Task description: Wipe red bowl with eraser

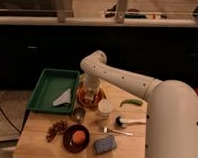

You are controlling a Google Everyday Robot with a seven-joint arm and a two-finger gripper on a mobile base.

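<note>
half-hidden red bowl (86,104) under end effector (90,92)

Hand (90,90) low over red bowl (91,104), hiding most of it; arm (176,122) cut off at right edge.

You are looking at an arm (127,81) that is wearing a smooth, cream-white shell, rounded everywhere and taking on a warm tint. Small dark dots (123,77) are running in a row along its slimmer tube section; you cannot tell whether they are screws or holes. That tube is widening toward the right into a much bulkier, plain pale casing (176,125) that is filling the near right of the scene. At the left end a domed joint (93,63) is capping the tube. Below it the gripper (90,89) is showing as a paler, narrower piece, sitting over the red bowl (91,105).
</note>
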